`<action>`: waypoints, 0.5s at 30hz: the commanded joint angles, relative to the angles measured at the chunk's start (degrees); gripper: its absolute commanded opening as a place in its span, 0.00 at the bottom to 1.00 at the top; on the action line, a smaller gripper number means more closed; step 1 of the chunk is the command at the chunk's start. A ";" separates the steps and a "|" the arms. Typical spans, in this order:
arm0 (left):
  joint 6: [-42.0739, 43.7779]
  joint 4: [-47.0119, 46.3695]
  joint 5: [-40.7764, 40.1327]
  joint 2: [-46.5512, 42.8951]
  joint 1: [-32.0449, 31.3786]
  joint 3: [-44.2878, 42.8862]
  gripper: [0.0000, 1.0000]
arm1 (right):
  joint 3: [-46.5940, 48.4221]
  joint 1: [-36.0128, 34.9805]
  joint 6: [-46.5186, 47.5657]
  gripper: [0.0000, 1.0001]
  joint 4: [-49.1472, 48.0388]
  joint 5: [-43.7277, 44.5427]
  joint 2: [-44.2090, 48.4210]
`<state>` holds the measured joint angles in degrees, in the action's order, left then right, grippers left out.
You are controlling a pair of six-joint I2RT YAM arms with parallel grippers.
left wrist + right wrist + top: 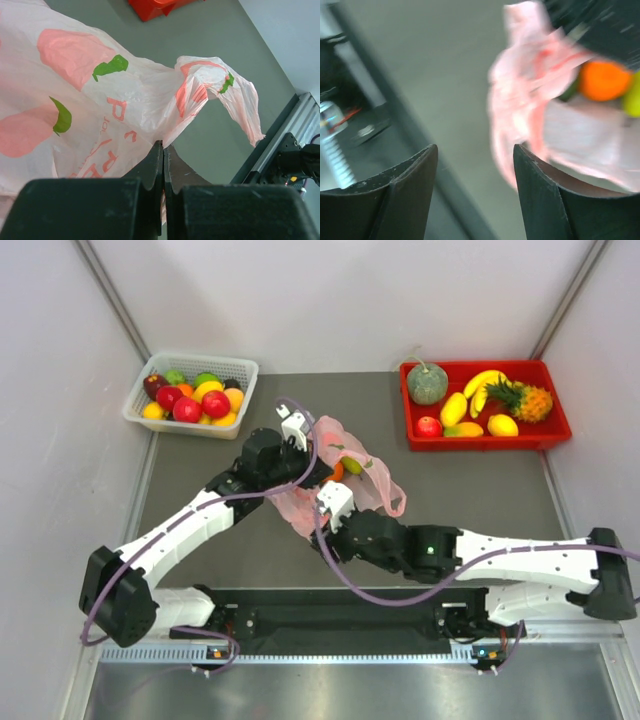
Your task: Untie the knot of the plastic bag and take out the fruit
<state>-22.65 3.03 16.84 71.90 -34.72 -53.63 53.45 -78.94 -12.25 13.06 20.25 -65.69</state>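
My left gripper (pixel 163 161) is closed, pinching the bag (pixel 115 110) at mid-counter (pixel 480 490). My right gripper (pixel 475 170) gapes wide, empty; the bag hangs just ahead-right, an orange (pixel 604 80) inside.

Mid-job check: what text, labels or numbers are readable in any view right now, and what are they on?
"P": large red letter printed on the plastic bag, left wrist view.
"R" (probably): large red letter lower on the same bag, near the left claw. The letters between are creased and unreadable.
Small red print beside the "P": too small to read.
Top and right wrist views: nothing readable.
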 commanded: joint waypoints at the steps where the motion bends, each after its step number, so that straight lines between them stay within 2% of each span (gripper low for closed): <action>1: -0.02 -1.36 1.97 0.08 -0.35 -2.71 0.00 | 4.82 3.07 4.33 0.63 5.75 12.26 -6.81; 5: 0.24 0.22 2.76 0.26 -0.44 -3.68 0.00 | 3.69 7.56 7.59 0.64 3.21 10.26 -10.95; 8: 0.94 1.10 3.02 0.26 -0.44 -4.12 0.00 | 0.97 11.87 8.73 0.66 0.04 4.11 -12.53; 15: 1.03 1.37 3.11 0.26 -0.44 -3.94 0.00 | -5.55 15.47 10.58 0.76 -8.13 -7.23 -15.34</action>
<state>-22.35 5.21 18.65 71.90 -34.94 -55.42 49.12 -64.20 -3.44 11.05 19.68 -79.94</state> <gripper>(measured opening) 0.012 0.755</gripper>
